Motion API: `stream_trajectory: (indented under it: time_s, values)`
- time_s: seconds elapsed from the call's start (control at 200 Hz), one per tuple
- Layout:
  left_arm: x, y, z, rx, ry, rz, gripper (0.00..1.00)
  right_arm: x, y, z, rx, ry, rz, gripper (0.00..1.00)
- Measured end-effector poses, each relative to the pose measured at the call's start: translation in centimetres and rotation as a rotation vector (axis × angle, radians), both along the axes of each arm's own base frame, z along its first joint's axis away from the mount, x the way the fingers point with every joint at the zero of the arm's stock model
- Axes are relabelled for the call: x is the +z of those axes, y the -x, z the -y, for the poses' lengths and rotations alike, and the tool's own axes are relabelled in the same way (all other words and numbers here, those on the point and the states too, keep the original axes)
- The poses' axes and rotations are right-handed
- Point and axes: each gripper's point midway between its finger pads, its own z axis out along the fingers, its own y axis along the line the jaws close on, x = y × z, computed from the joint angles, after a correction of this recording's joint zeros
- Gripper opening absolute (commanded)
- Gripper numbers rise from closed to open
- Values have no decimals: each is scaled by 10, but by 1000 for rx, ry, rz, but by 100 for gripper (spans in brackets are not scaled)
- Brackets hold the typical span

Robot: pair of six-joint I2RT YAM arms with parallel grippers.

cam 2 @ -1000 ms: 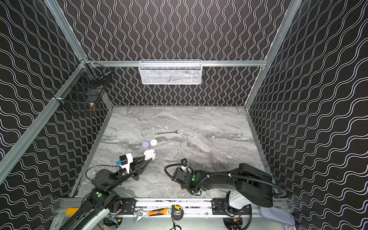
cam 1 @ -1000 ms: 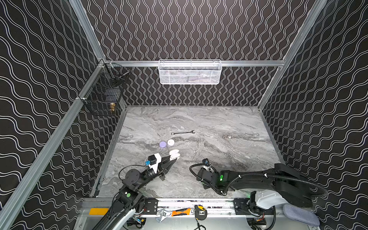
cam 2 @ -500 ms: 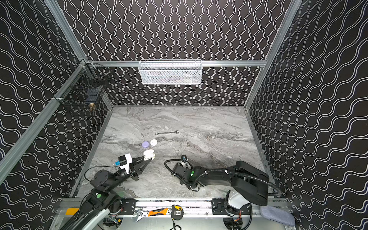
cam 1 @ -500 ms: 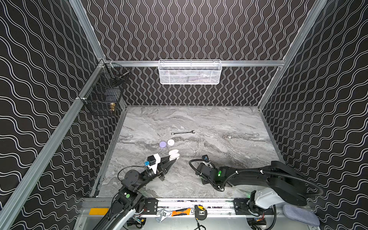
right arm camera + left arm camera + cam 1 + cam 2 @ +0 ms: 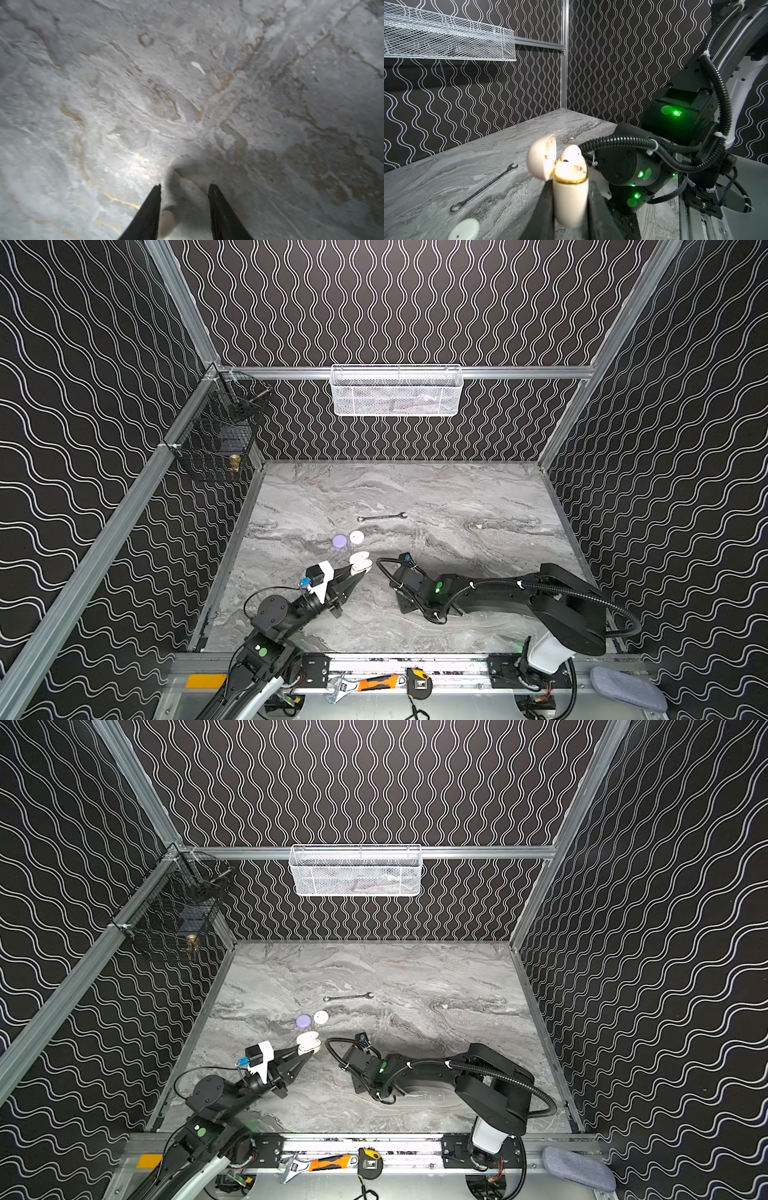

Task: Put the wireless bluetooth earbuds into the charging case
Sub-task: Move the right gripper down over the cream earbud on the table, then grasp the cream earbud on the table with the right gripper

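— What carries it all?
— A grey marbled tabletop; a slim steel wrench lies near its middle.
— And nearer the front?
— A lavender case just beside a white case; a small white thing shows at the right gripper's fingers.

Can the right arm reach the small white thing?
Probably yes: it shows right at the right gripper's fingers.
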Motion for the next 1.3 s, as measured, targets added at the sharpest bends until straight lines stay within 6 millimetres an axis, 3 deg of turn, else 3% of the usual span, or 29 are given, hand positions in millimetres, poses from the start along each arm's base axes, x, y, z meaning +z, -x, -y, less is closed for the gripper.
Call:
stream_trajectory:
  time_s: [0.2,0.395,0.591,1.051,1.301]
  values:
    - [1,0,0,0,1,2,0,10,5,-10,14,-39,-29,48]
    - [4,2,-1,0,8,13,0,7,21,-11,-8,-12,-77,49]
    - [4,1,-2,6,8,11,0,-8,29,7,-71,71,-113,47]
    - [4,3,0,-7,7,8,0,-5,44,32,-107,148,-109,47]
    - [4,2,0,-7,6,6,0,1,43,18,-71,88,-106,49]
